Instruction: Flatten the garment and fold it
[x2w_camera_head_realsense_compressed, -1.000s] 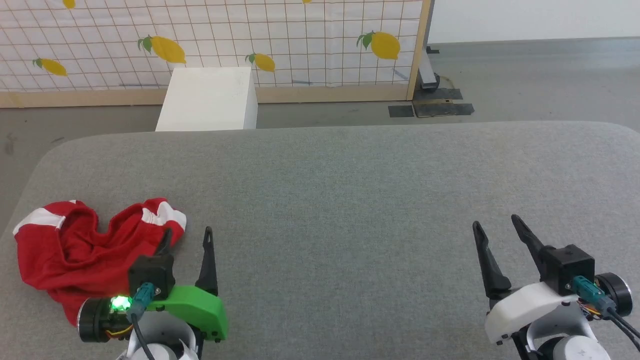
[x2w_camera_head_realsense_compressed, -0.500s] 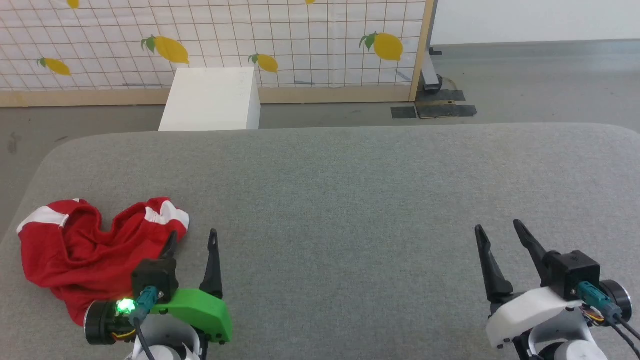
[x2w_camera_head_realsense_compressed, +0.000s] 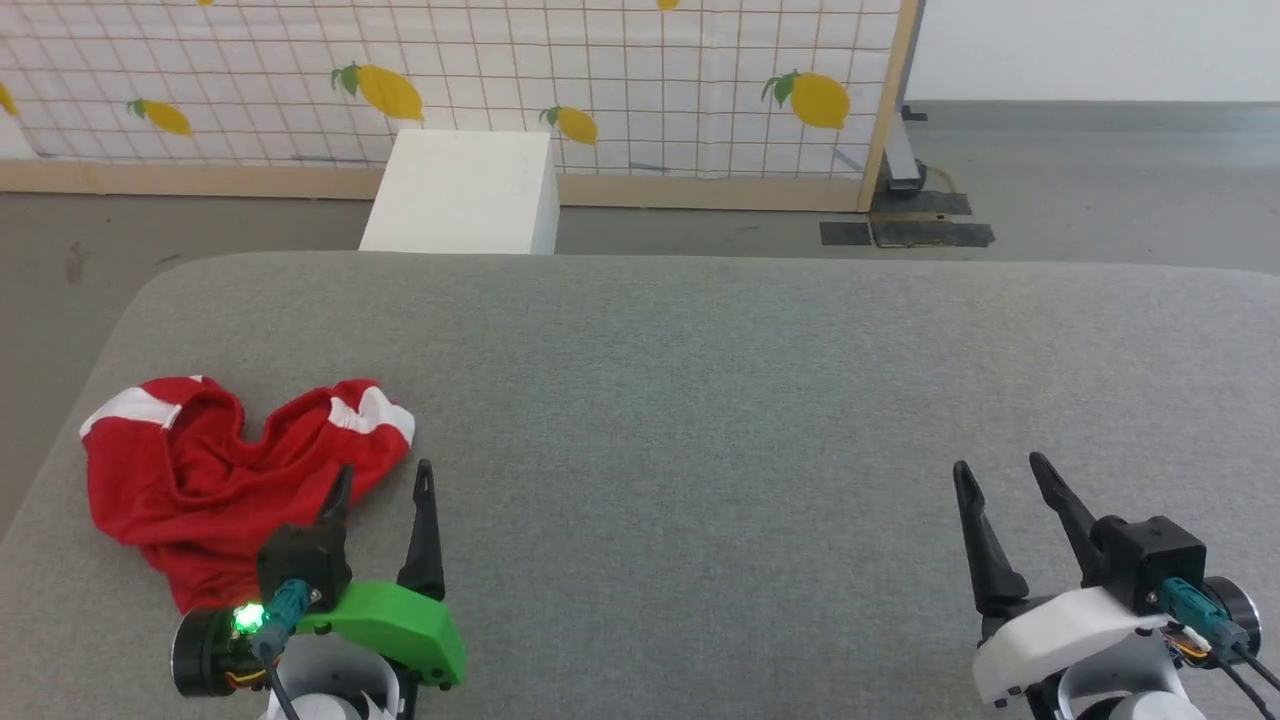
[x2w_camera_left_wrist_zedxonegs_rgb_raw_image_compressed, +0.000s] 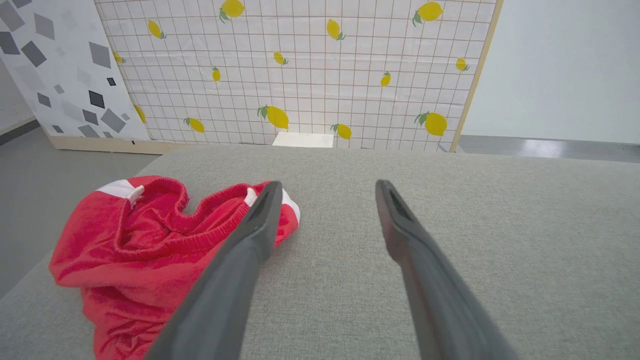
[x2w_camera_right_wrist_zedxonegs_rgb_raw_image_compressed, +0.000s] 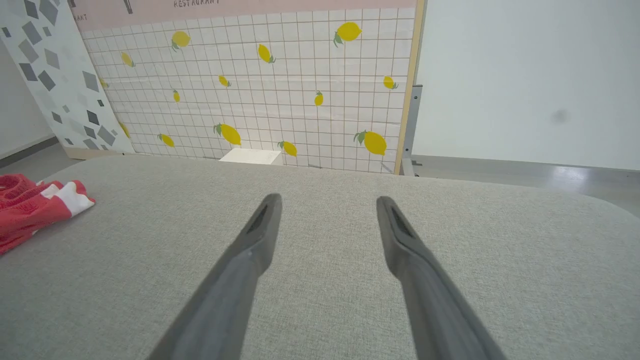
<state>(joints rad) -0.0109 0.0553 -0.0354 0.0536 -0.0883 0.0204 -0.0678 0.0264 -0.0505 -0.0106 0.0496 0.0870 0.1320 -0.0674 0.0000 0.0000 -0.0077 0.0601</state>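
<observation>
- One big grey fabric-topped bench takes up most of the head view, bare apart from the garment at its left end. Vs a sec ago the whole head view has slid. Bench edge, screen & box all sit further right in frame, so the camera swung left. The things themselves haven't moved.
- Lemon-print grid screen stands on the floor behind the bench. Same slide in frame, no other change.
- White box sits on the floor between the screen & the bench's far edge. It's the only container-like thing here. Top looks closed, so can't tell if anything's inside. Prob. no part in the task.
- Garment: bright red, crumpled in a heap, w/ white band showing at two upper corners. It lies at the bench's left-front, well apart from the R gripper. Same crumple as a sec ago, so not flattened & no fold begun.
- L gripper, green-cased: jaws spread wide, nothing between them but bare bench. Its outer finger overlaps the garment's near-right edge in head & wrist views. Not touching, well above.
- R gripper, white-cased: also spread wide & empty, over bare bench at the right.
- What it means: the swing brings the garment nearer mid-view, prob. a set-up for the first grab. Task is at its very start. Next move likely needs the L gripper on an edge, e.g. the white band, to drag it toward mid-bench & spread it.
</observation>
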